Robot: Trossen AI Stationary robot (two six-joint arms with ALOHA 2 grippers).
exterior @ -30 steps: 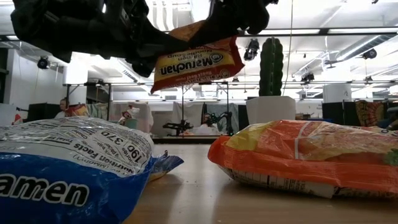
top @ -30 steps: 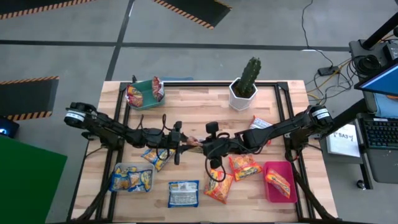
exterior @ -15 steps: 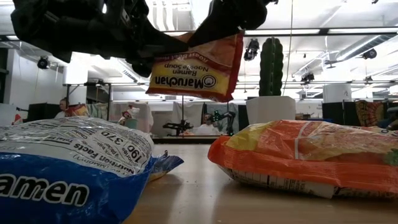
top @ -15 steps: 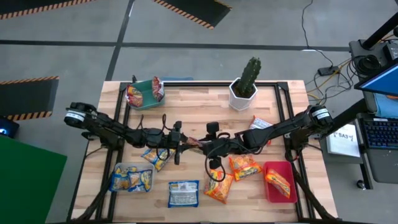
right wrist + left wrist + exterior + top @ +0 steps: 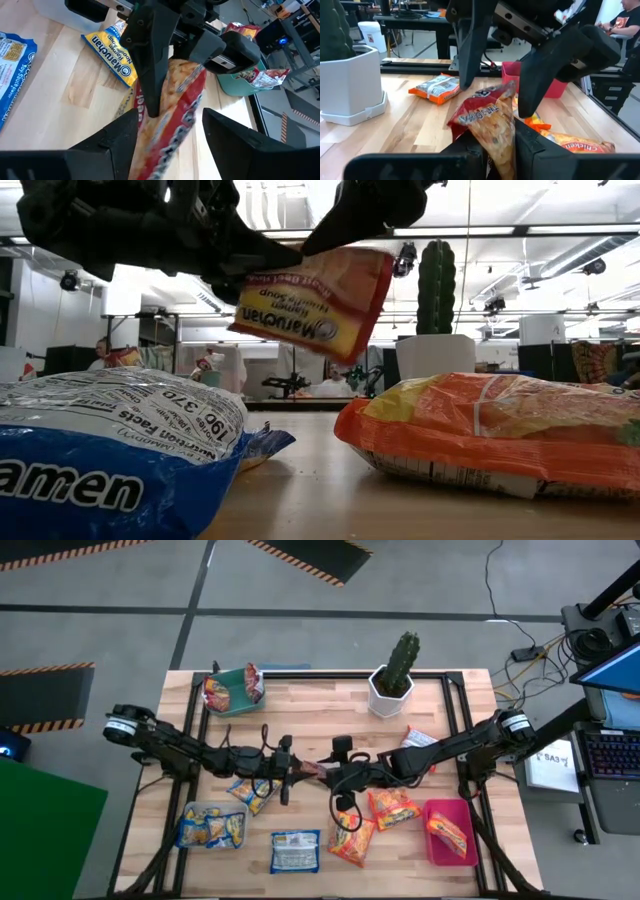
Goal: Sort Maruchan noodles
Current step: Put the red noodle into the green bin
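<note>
A red Maruchan noodle packet (image 5: 313, 768) hangs in the air over the table's middle, between my two grippers. My left gripper (image 5: 298, 768) comes from the left and is shut on it. My right gripper (image 5: 330, 772) comes from the right and is open, with a finger on either side of the packet's other end (image 5: 172, 107). Other noodle packets lie flat on the wood: orange ones (image 5: 352, 838) (image 5: 392, 806), blue-yellow ones (image 5: 252, 790) (image 5: 296, 850) and a red-silver one (image 5: 420, 740). My left gripper pinches the packet's near end (image 5: 492, 135) between its two fingers, reaching in level from the table's left. The packet (image 5: 315, 300) is lifted clear of the table and hangs tilted, its free end sagging. Of my right gripper, I cannot tell whether its open fingers (image 5: 470, 50) touch the packet.
A green tray (image 5: 232, 690) with red packets stands at the far left. A clear tray (image 5: 190, 830) with blue-yellow packets sits at the near left, and a pink tray (image 5: 440, 808) with an orange packet at the near right. A cactus in a white pot (image 5: 392, 685) stands at the far middle.
My right gripper has opened and let go of the red packet. The packet, held nearly level between both grippers a second ago, has tipped: its end at my left gripper stayed, and its freed end has swung down.
</note>
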